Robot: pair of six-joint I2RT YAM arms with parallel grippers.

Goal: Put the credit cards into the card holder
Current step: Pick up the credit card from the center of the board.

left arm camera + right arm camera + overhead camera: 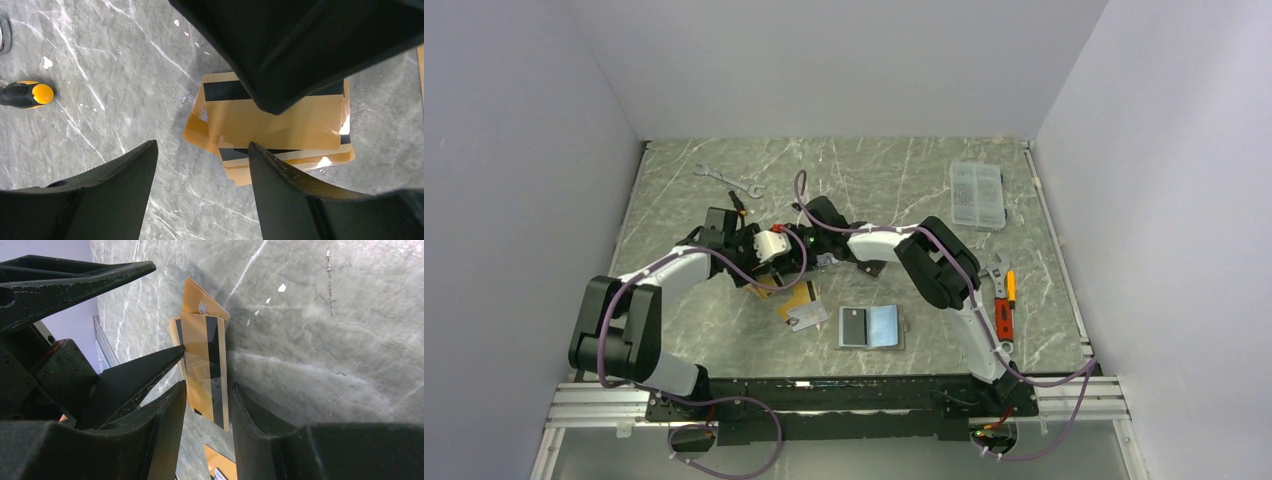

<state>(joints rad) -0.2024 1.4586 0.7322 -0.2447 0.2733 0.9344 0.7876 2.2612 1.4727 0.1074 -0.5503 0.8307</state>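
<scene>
Cards (280,127): gold ones with a black stripe lie in a messy pile on the grey table (904,180), right under both grippers. Two more cards (802,308), one gold and one pale, lie near the pile, on the side toward the card holder.
Top card (200,355): it sits between the two fingers of the right gripper.
Right gripper (209,385): its fingers (165,430) are on both sides of the top card, very close to its edges. I cannot tell if they squeeze it.
Left gripper (201,145): its fingers (125,190) are wide apart and hold nothing. They hang over the table, with one finger over the edge of the pile.
Card holder (871,326): it lies open and flat on the table near the front edge. It is apart from the pile, off to the right.
Wrench (729,180): it lies at the back of the table.
Clear box (977,195): it is near the back right corner.
Small tool (27,93): orange and black, on the table beside the left gripper.
Hand tools (1003,300): they lie by the right edge of the table.
</scene>
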